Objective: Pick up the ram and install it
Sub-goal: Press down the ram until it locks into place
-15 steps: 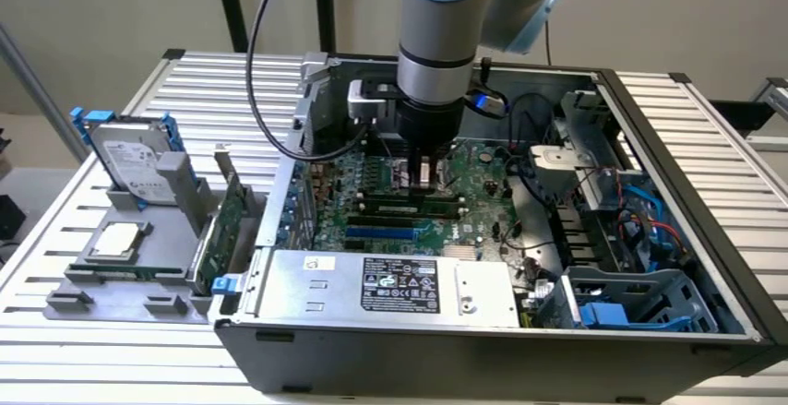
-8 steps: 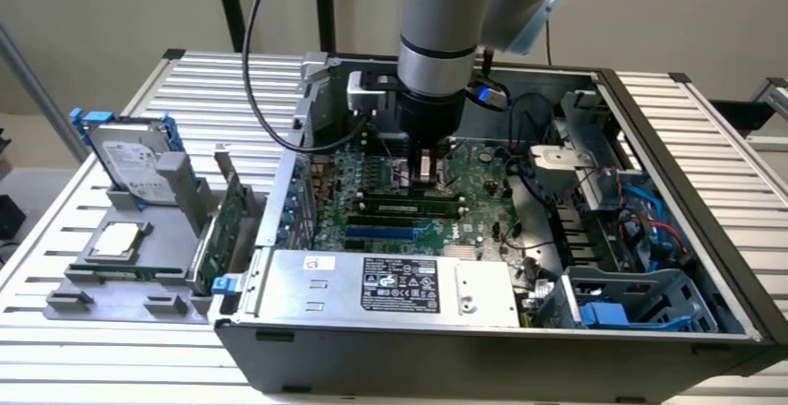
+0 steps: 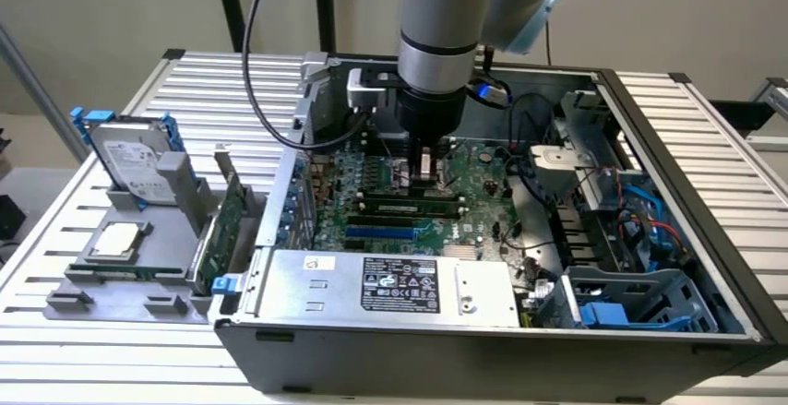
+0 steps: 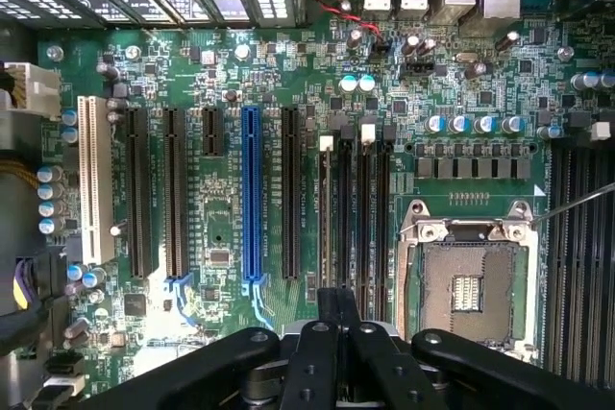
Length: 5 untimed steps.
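A long, narrow green ram [image 3: 412,208] with a row of black chips is seen on edge and level among the motherboard's dark slots, just beyond the blue slot and directly below the arm. It appears seated, though this cannot be confirmed.

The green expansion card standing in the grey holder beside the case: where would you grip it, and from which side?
Probably by its free upper edge, from above, with the jaws closing across its two flat faces. The expansion card stands on edge in the grey holder, so its lower edge is seated and the top is left open. It is also thin across those faces.
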Available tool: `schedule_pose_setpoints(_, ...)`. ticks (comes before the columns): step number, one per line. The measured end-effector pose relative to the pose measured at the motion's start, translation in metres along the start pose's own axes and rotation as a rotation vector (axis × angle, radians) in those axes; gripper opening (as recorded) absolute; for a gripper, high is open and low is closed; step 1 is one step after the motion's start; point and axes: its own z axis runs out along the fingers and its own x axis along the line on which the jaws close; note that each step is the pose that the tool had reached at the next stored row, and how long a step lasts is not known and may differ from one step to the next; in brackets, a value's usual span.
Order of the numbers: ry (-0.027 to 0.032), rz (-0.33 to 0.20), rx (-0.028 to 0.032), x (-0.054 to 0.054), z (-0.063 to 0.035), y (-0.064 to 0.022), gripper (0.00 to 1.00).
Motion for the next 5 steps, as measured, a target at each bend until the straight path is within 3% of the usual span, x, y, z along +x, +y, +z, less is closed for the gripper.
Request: schedule_pose_setpoints(5,0.0001,0.0,0.0,0.0,0.0,0.0,0.0)
